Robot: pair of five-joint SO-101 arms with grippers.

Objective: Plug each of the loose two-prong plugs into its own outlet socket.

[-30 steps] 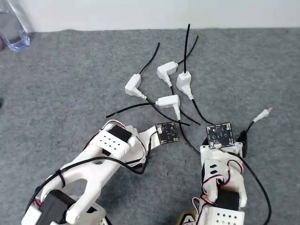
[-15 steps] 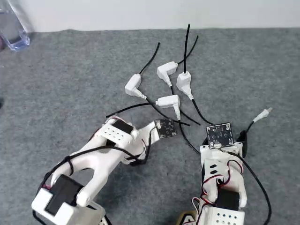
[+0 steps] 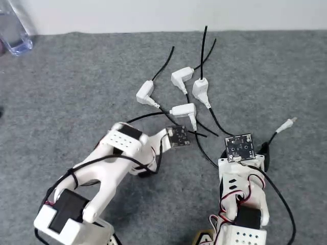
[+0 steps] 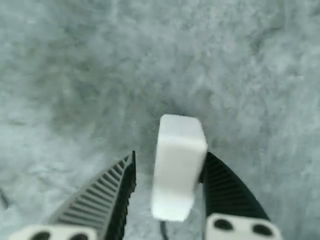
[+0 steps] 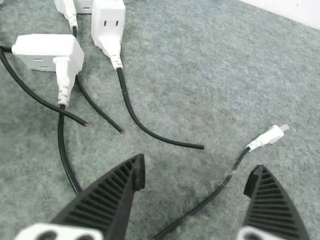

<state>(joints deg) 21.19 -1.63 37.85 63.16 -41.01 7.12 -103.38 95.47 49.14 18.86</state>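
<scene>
Several white outlet sockets on short black cables lie on the grey carpet: one at the left [image 3: 145,93], two farther back [image 3: 181,77] [image 3: 200,88], and the nearest [image 3: 184,109]. A small loose white plug [image 3: 290,121] on a thin black cable lies to the right. My left gripper [image 4: 167,157] is shut on a white plug body [image 4: 177,160] held above the carpet, its cable running back toward the wrist. The left arm [image 3: 122,148] sits just short of the nearest socket. My right gripper [image 5: 197,167] is open and low, and the loose plug [image 5: 272,132] lies just beyond one finger. Its cable passes between the fingers.
A clear plastic container [image 3: 13,35] stands at the far left corner. A white wall [image 3: 163,15] bounds the carpet at the back. Loose black cable ends [image 5: 150,135] cross the carpet between the sockets and my right gripper.
My left arm has swung its wrist a little farther away, toward the nearest socket, and its elbow has shifted right. The right arm, sockets and loose plug have stayed put.
</scene>
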